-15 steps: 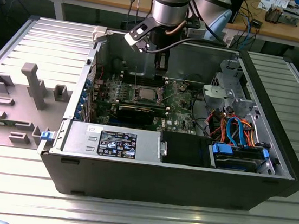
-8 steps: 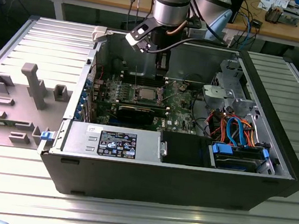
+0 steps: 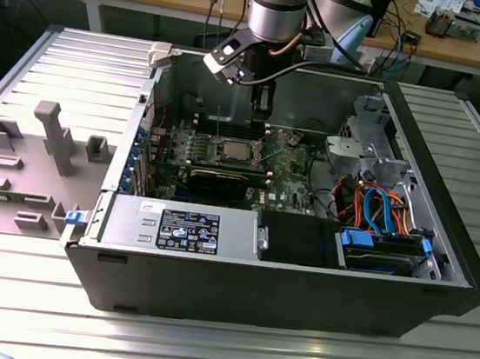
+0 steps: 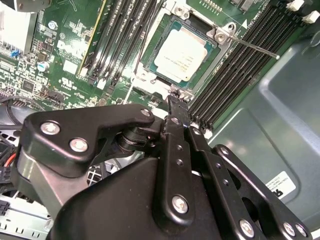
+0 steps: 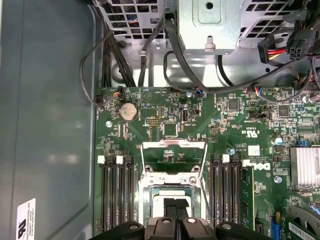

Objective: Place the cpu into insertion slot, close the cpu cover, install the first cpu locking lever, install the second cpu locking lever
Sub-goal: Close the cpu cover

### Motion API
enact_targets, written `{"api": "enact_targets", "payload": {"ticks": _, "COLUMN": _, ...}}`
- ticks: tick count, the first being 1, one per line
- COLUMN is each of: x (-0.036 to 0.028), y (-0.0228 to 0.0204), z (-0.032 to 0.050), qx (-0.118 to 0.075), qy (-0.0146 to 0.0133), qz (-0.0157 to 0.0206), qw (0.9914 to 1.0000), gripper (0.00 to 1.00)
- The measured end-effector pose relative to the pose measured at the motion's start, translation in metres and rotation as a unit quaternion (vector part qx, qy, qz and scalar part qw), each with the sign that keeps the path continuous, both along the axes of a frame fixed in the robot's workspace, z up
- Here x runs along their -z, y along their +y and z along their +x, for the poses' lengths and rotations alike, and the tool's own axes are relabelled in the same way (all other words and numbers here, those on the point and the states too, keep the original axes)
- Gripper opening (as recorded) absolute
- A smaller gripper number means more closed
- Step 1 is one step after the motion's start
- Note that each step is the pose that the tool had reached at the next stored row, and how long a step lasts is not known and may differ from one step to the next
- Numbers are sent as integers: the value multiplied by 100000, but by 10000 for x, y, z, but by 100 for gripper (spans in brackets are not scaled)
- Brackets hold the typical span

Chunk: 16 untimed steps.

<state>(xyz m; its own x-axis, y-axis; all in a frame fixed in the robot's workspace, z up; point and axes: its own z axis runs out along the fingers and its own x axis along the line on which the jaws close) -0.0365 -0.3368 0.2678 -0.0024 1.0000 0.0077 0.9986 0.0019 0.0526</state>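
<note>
At the exterior view's left a grey fixture (image 3: 53,135) lies on the table (image 3: 201,350) beside the open case (image 3: 252,295). Inside, on the green board (image 3: 174,147), the cpu (image 4: 182,55) sits flat in the slot (image 4: 155,80), silver top up, squarely framed in the second wrist view. Just right of it in the exterior view the gripper (image 4: 172,96) hangs low over the board, its fingers (image 4: 176,127) pressed together with nothing seen between them. In the second wrist view the tip is at the slot's edge, close beside the chip; whether it touches the metal surround cannot be told. The cover (image 5: 174,145) stands swung open on the slot's side toward the drive cage (image 3: 376,144), board showing through its window in the first wrist view. A thin lever (image 4: 252,46) juts out over the memory slots (image 4: 235,70). The step in hand looks to be closing the cover, the chip being already placed. Doing it well probably means meeting the frame on its bar, not through the window, and pushing it round its hinge in an arc instead of straight down. The tip should stay off the chip's top and clear of the lever, so nothing snags or nudges the cpu askew. Farther right, cables (image 3: 377,205) bunch below the drive cage.
</note>
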Motion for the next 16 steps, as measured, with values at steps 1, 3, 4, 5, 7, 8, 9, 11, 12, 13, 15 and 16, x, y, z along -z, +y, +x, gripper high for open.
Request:
{"api": "enact_targets", "payload": {"ticks": 1, "x": 0, "y": 0, "z": 3, "qx": -8, "qy": 1, "qz": -7, "qw": 100000, "gripper": 11}}
{"api": "enact_targets", "payload": {"ticks": 3, "x": 0, "y": 0, "z": 10, "qx": -7, "qy": 1, "qz": -6, "qw": 100000, "gripper": 11}}
{"api": "enact_targets", "payload": {"ticks": 4, "x": 0, "y": 0, "z": 18, "qx": -8, "qy": -2, "qz": -6, "qw": 100000, "gripper": 11}}
{"api": "enact_targets", "payload": {"ticks": 5, "x": 0, "y": 0, "z": 25, "qx": -5, "qy": 0, "qz": -7, "qw": 100000, "gripper": 11}}
{"api": "enact_targets", "payload": {"ticks": 7, "x": 0, "y": 0, "z": 36, "qx": -6, "qy": -2, "qz": -6, "qw": 100000, "gripper": 11}}
{"api": "enact_targets", "payload": {"ticks": 8, "x": 0, "y": 1, "z": 40, "qx": -5, "qy": 1, "qz": -4, "qw": 100000, "gripper": 11}}
{"api": "enact_targets", "payload": {"ticks": 9, "x": 0, "y": 1, "z": 51, "qx": -3, "qy": -2, "qz": -7, "qw": 100000, "gripper": 11}}
{"api": "enact_targets", "payload": {"ticks": 11, "x": 0, "y": 1, "z": 71, "qx": -6, "qy": 1, "qz": -10, "qw": 100000, "gripper": 11}}
{"api": "enact_targets", "payload": {"ticks": 12, "x": 0, "y": 1, "z": 79, "qx": -3, "qy": 0, "qz": -6, "qw": 100000, "gripper": 11}}
{"api": "enact_targets", "payload": {"ticks": 13, "x": 0, "y": 1, "z": 88, "qx": -3, "qy": 0, "qz": -5, "qw": 100000, "gripper": 11}}
{"api": "enact_targets", "payload": {"ticks": 15, "x": 0, "y": 0, "z": 96, "qx": -6, "qy": 1, "qz": -7, "qw": 100000, "gripper": 11}}
{"api": "enact_targets", "payload": {"ticks": 16, "x": 0, "y": 1, "z": 100, "qx": -5, "qy": 0, "qz": -5, "qw": 100000, "gripper": 11}}
